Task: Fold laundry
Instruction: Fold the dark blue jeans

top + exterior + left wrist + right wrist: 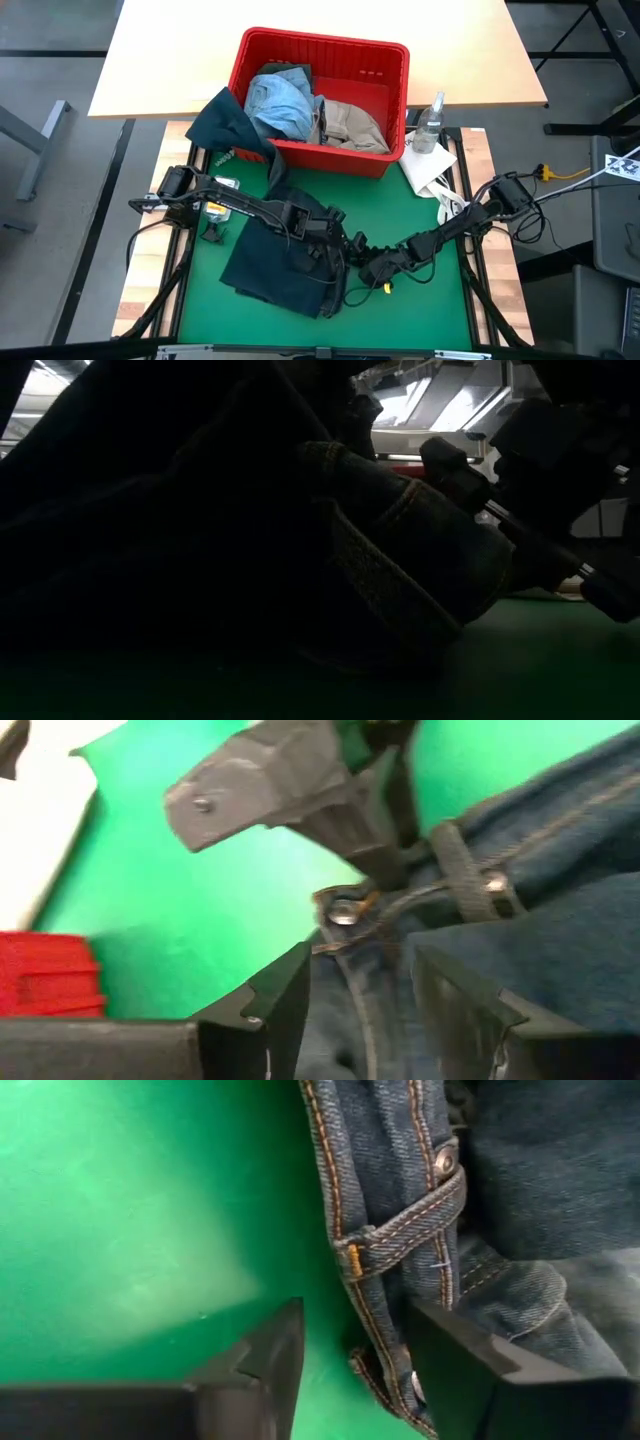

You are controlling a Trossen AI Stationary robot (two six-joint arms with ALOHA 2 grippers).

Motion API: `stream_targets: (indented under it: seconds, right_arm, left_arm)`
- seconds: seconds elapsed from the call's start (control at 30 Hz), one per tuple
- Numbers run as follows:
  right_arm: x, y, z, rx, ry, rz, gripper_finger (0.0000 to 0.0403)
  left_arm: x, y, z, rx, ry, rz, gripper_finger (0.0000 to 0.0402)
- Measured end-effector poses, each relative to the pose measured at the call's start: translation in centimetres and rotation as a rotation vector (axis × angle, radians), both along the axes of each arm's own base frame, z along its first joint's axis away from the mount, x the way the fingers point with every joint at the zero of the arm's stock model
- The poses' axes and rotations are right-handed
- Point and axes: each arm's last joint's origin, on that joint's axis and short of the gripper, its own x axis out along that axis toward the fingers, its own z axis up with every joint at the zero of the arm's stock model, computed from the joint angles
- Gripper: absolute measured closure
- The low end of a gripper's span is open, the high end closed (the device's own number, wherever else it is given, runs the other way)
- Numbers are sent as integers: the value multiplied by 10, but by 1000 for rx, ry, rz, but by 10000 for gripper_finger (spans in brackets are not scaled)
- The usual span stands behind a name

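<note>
The dark navy jeans (pixel 275 265) lie bunched on the green mat (pixel 425 300). My left gripper (pixel 338 238) reaches in from the table's left and is open over their waistband (pixel 360 1010). My right gripper (pixel 368 265) comes from the right and is open (pixel 355 1350). Its fingers stand on either side of the waistband edge by a belt loop (pixel 400 1240); I cannot tell if they touch it. The light blue denim (pixel 280 100) and the beige khaki piece (pixel 350 125) lie in the red basket (pixel 320 40). A leg of the jeans (pixel 225 120) hangs over the basket's near left corner. My left gripper stands open over the jeans at the waistband just below the metal button (pixel 345 910), with denim filling the gap between its two fingers (pixel 280 1010). It comes in slanting from the table's left. Most of the jeans rest on the mat; one layer or several, I cannot tell.
The red basket stands at the mat's far edge. To its right are a clear spray bottle (pixel 432 120) and a small white cloth (pixel 430 165). Bare green mat shows right of the jeans and along the near edge. Cables run beside the right arm (pixel 500 200).
</note>
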Motion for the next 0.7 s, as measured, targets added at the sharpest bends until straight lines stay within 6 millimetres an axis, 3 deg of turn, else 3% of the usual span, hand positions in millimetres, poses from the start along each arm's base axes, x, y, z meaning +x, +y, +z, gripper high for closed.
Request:
stream_targets:
  seconds: [0.33, 0.53, 0.7]
  right_arm:
    - [19, -18, 16, -8, -201, -41, 390]
    - [31, -29, 35, 34, -408, -76, 377]
    - [36, -38, 43, 53, -493, -87, 396]
  left_arm:
    - [2, -4, 11, 16, -31, 40, 233]
    - [-10, -8, 19, 16, 72, 252, 233]
    - [-25, -17, 29, -3, 151, 446, 233]
